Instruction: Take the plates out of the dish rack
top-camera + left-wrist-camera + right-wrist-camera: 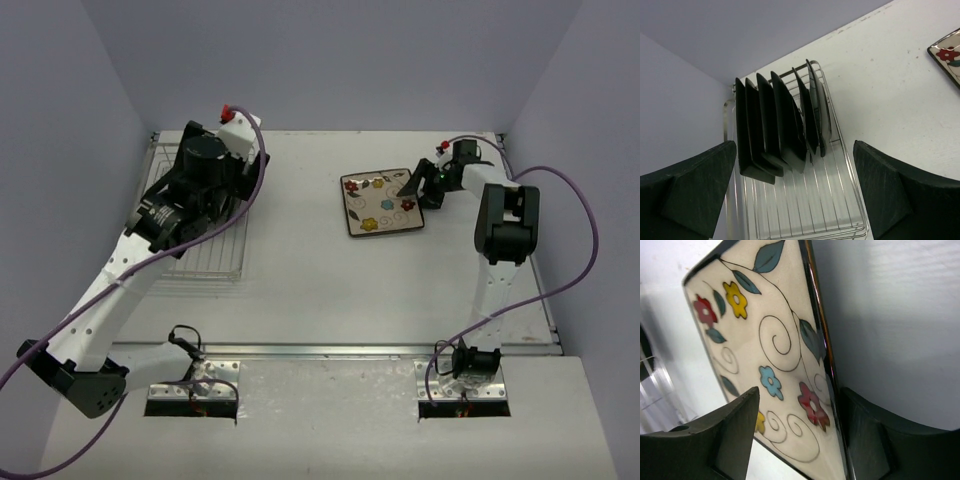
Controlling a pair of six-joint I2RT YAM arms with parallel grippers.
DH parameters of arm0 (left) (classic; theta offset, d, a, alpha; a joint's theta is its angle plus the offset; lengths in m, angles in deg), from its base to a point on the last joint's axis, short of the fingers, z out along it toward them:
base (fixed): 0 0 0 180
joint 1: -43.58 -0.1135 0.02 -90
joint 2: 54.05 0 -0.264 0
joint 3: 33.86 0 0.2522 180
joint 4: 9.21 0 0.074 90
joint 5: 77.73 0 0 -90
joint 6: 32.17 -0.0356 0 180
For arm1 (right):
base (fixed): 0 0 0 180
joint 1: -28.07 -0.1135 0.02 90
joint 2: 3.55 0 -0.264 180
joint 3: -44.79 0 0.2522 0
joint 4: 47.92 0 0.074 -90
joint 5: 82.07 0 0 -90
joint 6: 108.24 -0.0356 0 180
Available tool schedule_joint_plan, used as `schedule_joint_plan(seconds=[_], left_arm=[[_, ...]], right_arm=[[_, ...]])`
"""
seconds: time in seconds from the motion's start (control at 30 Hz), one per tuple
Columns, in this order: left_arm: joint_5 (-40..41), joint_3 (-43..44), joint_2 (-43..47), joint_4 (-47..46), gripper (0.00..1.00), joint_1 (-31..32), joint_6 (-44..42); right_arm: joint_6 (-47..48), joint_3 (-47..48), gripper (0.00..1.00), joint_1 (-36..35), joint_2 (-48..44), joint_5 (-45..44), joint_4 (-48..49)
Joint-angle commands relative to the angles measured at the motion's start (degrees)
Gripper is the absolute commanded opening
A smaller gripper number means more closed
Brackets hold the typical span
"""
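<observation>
The dish rack point(215, 255) is sitting at the 9 o'clock side of the white table point(300, 300), with its long side running from 6 toward 12 o'clock. In the left wrist view, a row of dark plates point(780, 125) is standing on edge in the rack's far half, toward 12 o'clock. They are leaning close together between the wire bars, and the near half of the rack is showing bare wires. The exact count is hard to make out where the plates overlap.

The left gripper point(794, 147) is hanging above the rack, with its jaws spread wide and nothing between them. Its two dark fingers point(695, 190) are framing the rack from either side of the view and touching neither the wires nor the plates.

A square flowered plate point(380, 203) is lying face up on the table at about 1 o'clock from the centre, well apart from the rack. The right gripper point(425, 185) is reaching in at the plate's 3 o'clock edge. In the right wrist view its fingers point(715, 440) are standing apart, straddling the dark rim. One is hanging over the cream face with its red, yellow and blue flowers. The other is sitting just outside the rim. A broad strip of the plate's face is showing between them, so the jaws are released rather than clenched on it.
</observation>
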Motion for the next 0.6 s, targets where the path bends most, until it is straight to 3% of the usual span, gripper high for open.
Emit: schedule_joint_plan(seconds=[0.0, 0.17, 0.27, 0.43, 0.57], left_arm=[[-7.98, 6.35, -2.50, 5.50, 1.00, -7.58, 7.68], [-19.93, 11.13, -7.12, 12.14, 1.00, -20.84, 10.19], [-24.38, 13.24, -9.83, 14.76, 0.98, -24.88, 9.16], [-32.14, 25.49, -19.71, 24.10, 0.78, -33.41, 7.56], [-32.82, 33.42, -26.23, 27.27, 0.63, -37.56, 6.48]], right_arm=[[4.56, -2.28, 0.75, -0.71, -3.85, -14.54, -5.66], [5.95, -2.60, 0.89, -0.83, -7.56, -19.08, -8.17], [7.55, -2.58, 0.93, -0.83, -10.55, -20.37, -8.70], [11.21, -1.12, 0.99, -0.98, -16.97, -18.37, -11.28], [13.58, -3.38, 0.99, -1.77, -23.19, -17.73, -11.64]])
